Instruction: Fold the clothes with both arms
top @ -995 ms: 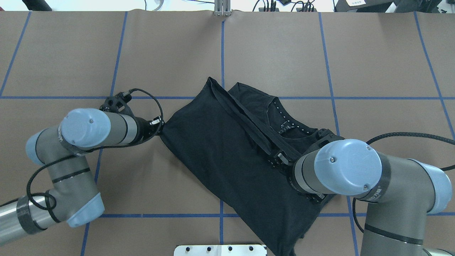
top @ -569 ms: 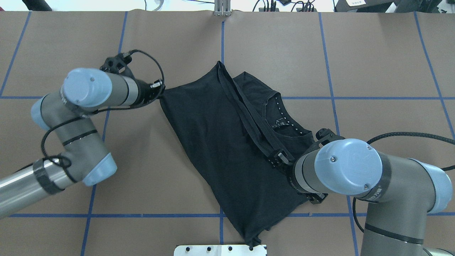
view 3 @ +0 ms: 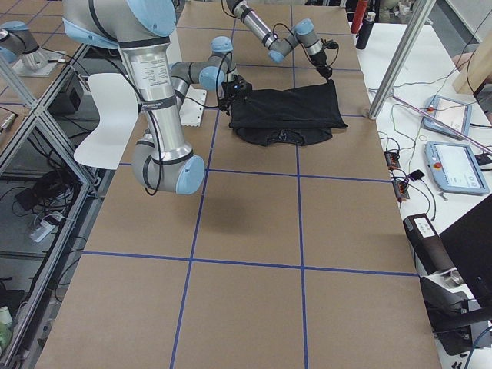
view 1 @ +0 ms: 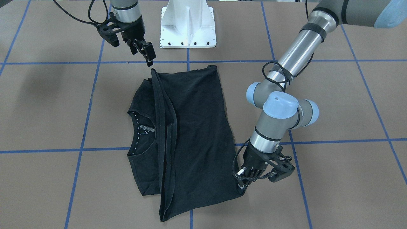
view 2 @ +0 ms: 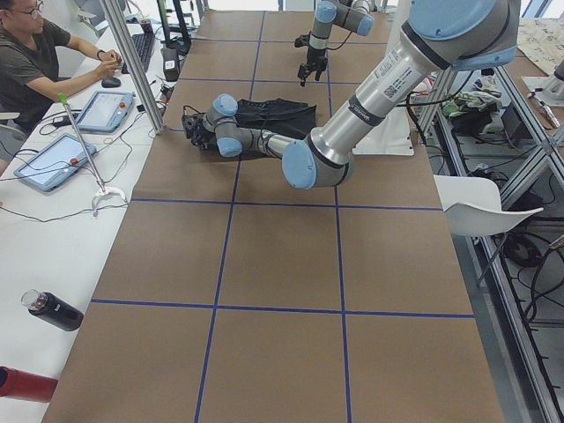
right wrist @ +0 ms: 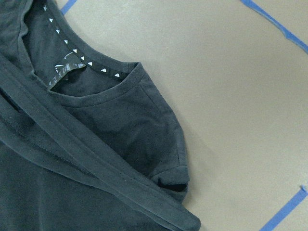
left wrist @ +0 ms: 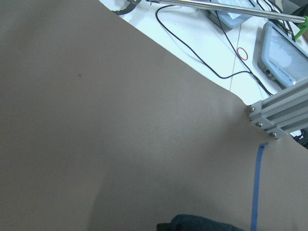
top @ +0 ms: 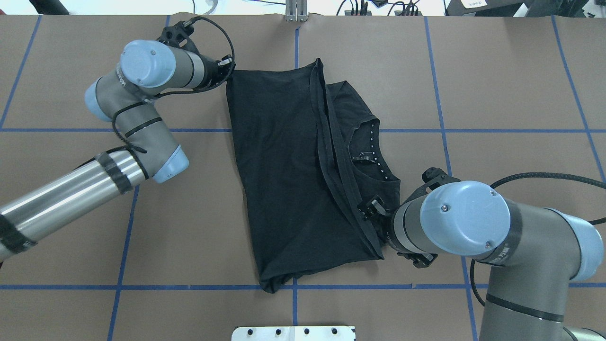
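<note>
The black T-shirt (top: 284,166) lies on the brown table, folded lengthwise, with its collar (top: 367,151) showing to the right of the fold band. No printed graphic shows. My left gripper (top: 228,72) is shut on the shirt's far left corner; it also shows a little above the table in the front view (view 1: 242,185). A bit of black cloth (left wrist: 202,224) shows at the bottom of the left wrist view. My right gripper (top: 368,210) hovers open over the shirt's near right part, above its corner in the front view (view 1: 147,57). The right wrist view shows collar and sleeve (right wrist: 163,139).
The white base block (view 1: 188,25) stands at the robot's table edge. Blue tape lines (top: 445,130) grid the table. An aluminium post (top: 296,12) stands at the far edge. An operator (view 2: 44,62) sits at a side desk with tablets.
My left gripper has moved far away from the robot, dragging the shirt's corner. The shirt has swung from diagonal to straight along the table. The right arm has stayed put.
</note>
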Motion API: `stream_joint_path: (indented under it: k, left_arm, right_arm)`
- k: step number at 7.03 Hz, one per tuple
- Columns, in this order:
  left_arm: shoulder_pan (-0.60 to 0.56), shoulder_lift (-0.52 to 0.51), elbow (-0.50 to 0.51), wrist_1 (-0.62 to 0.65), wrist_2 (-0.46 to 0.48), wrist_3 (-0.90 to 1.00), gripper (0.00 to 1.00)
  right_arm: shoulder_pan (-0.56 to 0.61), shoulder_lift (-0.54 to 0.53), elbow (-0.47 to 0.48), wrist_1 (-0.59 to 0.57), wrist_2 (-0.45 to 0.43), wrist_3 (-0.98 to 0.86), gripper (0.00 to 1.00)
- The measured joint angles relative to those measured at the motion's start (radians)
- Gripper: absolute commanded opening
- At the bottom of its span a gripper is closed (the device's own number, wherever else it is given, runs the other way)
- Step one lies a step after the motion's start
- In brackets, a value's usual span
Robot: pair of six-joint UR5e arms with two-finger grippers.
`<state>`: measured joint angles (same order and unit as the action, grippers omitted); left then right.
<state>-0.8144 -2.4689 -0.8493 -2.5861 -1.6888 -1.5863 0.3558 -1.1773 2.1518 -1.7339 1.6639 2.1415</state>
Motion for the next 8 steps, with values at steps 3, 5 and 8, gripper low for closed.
stream_joint_path:
  k: [3,5,8]
  left_arm:
    - [-0.012,0.084,-0.094,-0.034,-0.010,0.026,0.99]
    - [-0.017,0.294,-0.410,0.034,-0.095,0.029,0.99]
    - [-0.019,0.532,-0.768,0.178,-0.163,0.029,0.99]
  right_arm:
    - [-0.005,0.046,-0.069,0.100,-0.093,-0.008,1.00]
    - [-0.029,0.085,-0.131,0.167,-0.134,-0.022,0.99]
    - [-0.085,0.107,-0.158,0.076,-0.151,-0.373,0.49]
